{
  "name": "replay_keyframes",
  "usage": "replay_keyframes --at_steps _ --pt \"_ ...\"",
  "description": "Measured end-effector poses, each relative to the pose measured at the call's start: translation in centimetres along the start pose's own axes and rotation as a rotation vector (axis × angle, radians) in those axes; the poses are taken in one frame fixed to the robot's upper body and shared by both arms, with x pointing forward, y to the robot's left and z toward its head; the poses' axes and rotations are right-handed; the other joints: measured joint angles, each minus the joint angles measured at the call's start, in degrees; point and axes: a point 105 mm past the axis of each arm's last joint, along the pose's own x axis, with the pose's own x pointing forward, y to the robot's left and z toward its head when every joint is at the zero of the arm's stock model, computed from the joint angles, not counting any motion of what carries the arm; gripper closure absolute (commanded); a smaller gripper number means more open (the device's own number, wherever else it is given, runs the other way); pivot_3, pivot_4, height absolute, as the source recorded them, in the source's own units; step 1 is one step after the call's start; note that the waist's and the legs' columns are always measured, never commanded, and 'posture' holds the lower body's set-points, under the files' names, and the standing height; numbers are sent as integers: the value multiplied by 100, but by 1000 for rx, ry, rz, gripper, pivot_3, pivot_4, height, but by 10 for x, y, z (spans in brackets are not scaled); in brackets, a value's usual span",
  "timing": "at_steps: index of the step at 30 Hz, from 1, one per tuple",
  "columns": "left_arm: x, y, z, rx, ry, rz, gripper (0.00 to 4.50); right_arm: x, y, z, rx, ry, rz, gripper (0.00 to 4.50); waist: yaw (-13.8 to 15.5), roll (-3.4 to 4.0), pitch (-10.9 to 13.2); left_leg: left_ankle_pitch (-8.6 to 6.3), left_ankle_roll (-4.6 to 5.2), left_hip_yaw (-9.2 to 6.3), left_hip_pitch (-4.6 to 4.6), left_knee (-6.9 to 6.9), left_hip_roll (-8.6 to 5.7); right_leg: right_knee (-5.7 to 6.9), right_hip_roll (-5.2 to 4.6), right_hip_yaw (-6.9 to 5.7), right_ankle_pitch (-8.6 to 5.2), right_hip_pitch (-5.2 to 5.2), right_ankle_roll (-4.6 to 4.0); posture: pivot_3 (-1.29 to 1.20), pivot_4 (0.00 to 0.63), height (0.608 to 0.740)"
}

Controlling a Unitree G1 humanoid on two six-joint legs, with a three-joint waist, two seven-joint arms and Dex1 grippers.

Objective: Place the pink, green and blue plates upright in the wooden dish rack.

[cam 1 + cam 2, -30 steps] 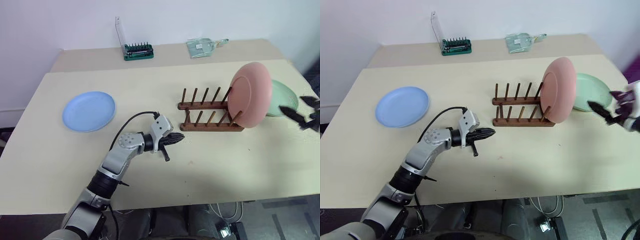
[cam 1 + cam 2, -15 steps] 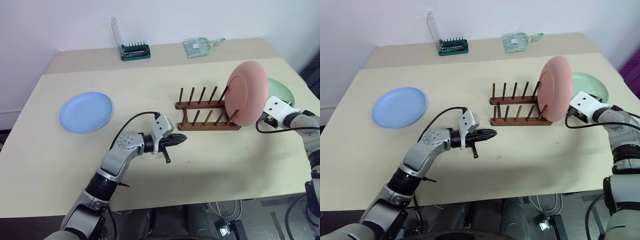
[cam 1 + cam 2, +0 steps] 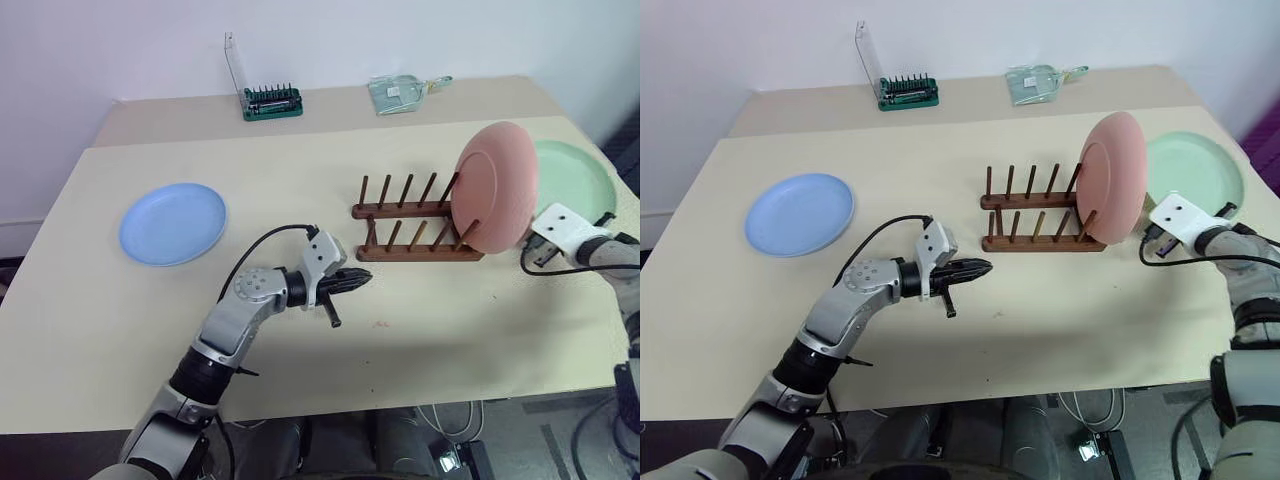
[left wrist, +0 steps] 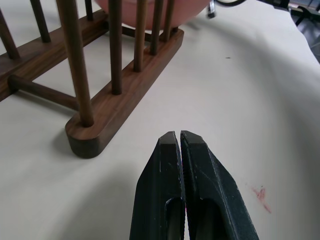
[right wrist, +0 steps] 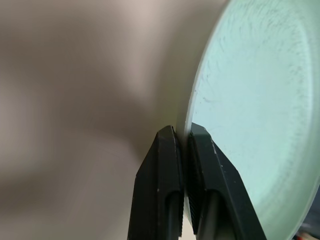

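The pink plate (image 3: 497, 185) stands upright in the right end of the wooden dish rack (image 3: 410, 215). Just right of it the green plate (image 3: 572, 178) is tilted up off the table, and my right gripper (image 5: 183, 131) is shut on its near rim. Far to the left the blue plate (image 3: 173, 222) lies flat on the table. My left gripper (image 3: 362, 279) is shut and empty, pointing at the rack's near left end a short way in front of it; the left wrist view shows its closed fingertips (image 4: 170, 142) close to the rail's rounded end.
A green screwdriver-bit holder (image 3: 272, 103) and a clear plastic packet (image 3: 405, 92) sit on the back table by the wall. The table's right edge runs close behind the green plate. A black cable loops over my left wrist.
My right gripper came in from the right, closed on the green plate's rim and tipped the plate up from lying flat. The left arm stayed where it was.
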Motion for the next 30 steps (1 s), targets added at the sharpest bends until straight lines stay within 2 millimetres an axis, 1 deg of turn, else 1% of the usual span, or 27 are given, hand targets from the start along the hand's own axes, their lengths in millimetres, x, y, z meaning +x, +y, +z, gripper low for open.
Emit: replay_keyframes --at_steps 2,4,6,7,8,9,10,11,12,14,17,18,20,21,23,25,28,30 --pt "0 -1 0 1 1 -2 4419 -15 -16 3 3 -34 -56 4478 -4 2 0 0 0 0 1 -2 2 1 1 1 0 -1 0 0 150 740" --pt "0 -1 0 1 1 -4 4419 -29 -36 12 27 -71 -128 4478 -19 8 -1 0 0 7 4 0 5 6 3 7 0 0 0 0 150 740" --pt "1 -2 1 1 -3 -8 4419 -45 -62 27 89 -118 -223 4478 -27 9 -2 1 -2 11 9 2 12 5 9 9 4 3 -5 0 150 740" --pt "1 -2 0 0 -3 -9 4419 -53 -75 37 142 -156 -267 4478 -29 12 -2 2 -4 12 9 3 16 6 12 11 6 3 -7 0 150 740" --pt "1 -1 0 -1 -1 -9 4419 -61 -86 50 199 -204 -298 4478 -29 17 -2 2 -5 13 9 4 18 6 14 12 7 3 -8 0 150 740" --pt "1 0 -1 -4 3 -9 4419 -72 -98 68 260 -276 -318 4478 -27 23 -4 3 -6 13 9 4 21 6 18 13 8 3 -9 0 150 740" --pt "1 0 -1 -2 5 -9 4419 -83 -106 90 309 -365 -316 4478 -25 24 -4 3 -6 13 9 4 28 6 24 13 9 3 -11 0 150 740" --pt "0 1 -2 0 8 -10 4419 -95 -111 117 362 -473 -289 4478 -25 22 -4 3 -7 12 9 4 35 6 30 13 11 3 -14 0 150 740" --pt "-2 2 -2 0 10 -8 4419 -106 -112 140 398 -568 -252 4478 -19 22 -3 3 -7 12 9 4 38 5 32 12 12 3 -16 0 150 740" --pt "-4 5 -1 -2 6 -3 4419 -126 -106 176 458 -718 -147 4478 11 14 0 3 -7 9 7 6 39 4 32 11 13 5 -18 0 150 740" --pt "-14 13 0 -19 -10 28 4419 -142 -87 208 604 -867 82 4478 44 3 5 1 -3 6 0 14 35 -6 28 8 21 7 -17 0 150 740" --pt "-21 17 -3 -36 -13 41 4419 -151 -79 224 664 -936 195 4478 29 4 5 0 -1 7 0 13 35 -7 26 8 21 6 -17 0 150 740" --pt "-30 18 -8 -62 -12 42 4419 -170 -67 248 703 -1032 346 4478 19 4 6 -1 -1 7 -3 7 37 -6 26 8 21 -1 -18 0 150 740" --pt "-31 17 -8 -69 -17 37 4419 -178 -62 257 718 -1070 407 4478 21 2 6 -1 -1 6 -3 8 37 -7 26 7 21 -1 -18 0 150 740" --pt "-31 15 -6 -71 -29 24 4419 -188 -50 266 785 -1124 535 4478 62 -10 7 -2 0 4 -2 12 37 -9 25 3 22 6 -17 0 150 740" --pt "-31 14 -4 -67 -33 20 4419 -189 -36 270 870 -1151 640 4478 105 -15 6 -3 3 8 0 15 36 -9 24 4 23 8 -18 0 150 740" --pt "-31 13 -4 -64 -34 18 4419 -171 -21 268 991 -1092 704 4478 151 -14 6 -3 2 10 0 16 36 -4 24 4 23 4 -19 0 150 740" --pt "-30 12 -5 -68 -35 17 4419 -153 -11 263 1073 -1023 716 4478 155 -14 6 -1 0 9 -1 15 37 -3 26 4 24 1 -20 0 150 740"
